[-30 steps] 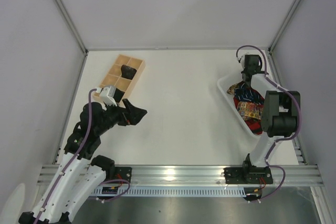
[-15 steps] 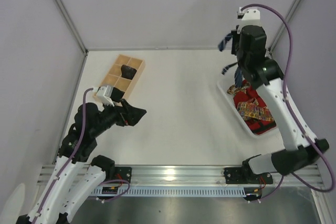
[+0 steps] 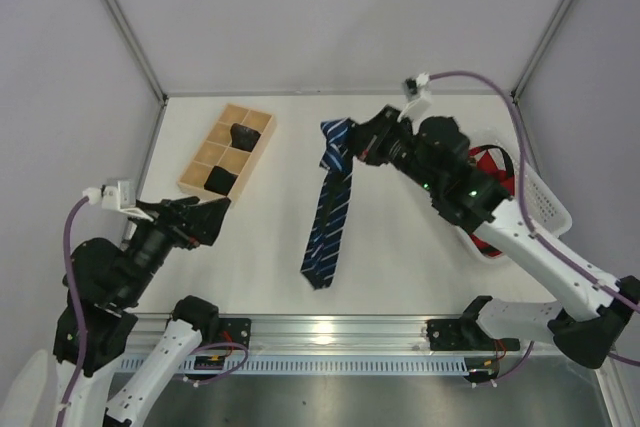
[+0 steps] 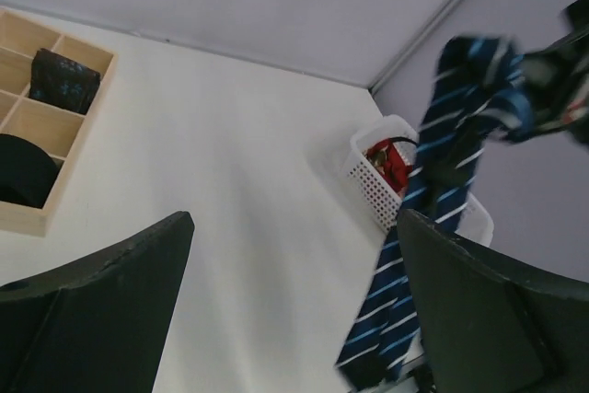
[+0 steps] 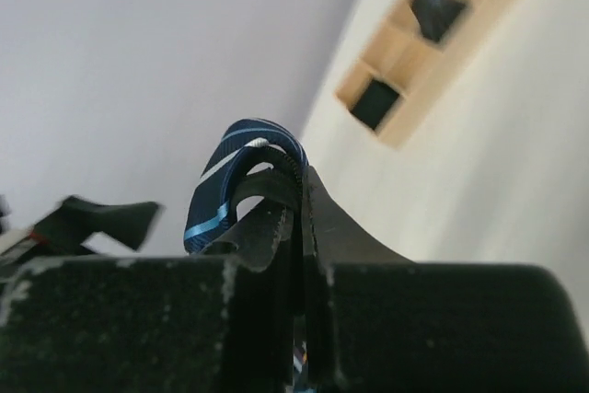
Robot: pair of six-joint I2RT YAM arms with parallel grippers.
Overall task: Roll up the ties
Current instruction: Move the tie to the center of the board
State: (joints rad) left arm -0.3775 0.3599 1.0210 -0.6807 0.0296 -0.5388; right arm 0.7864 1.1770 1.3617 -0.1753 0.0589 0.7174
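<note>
A navy tie with pale diagonal stripes hangs over the middle of the table, its wide end low near the front. My right gripper is shut on its folded upper part; the right wrist view shows a loop of the navy tie pinched between the closed fingers. My left gripper stands open and empty at the near left, well apart from the tie. Two rolled dark ties sit in a wooden box. A red tie lies in the white basket.
The wooden compartment box stands at the far left of the table, with the rolled ties in separate cells. The white basket is at the right edge. Grey walls and metal posts close in the table on three sides.
My right arm lifted the navy tie out of the basket and swung it left over the table's middle. My left arm drew back toward the near left, still open.
</note>
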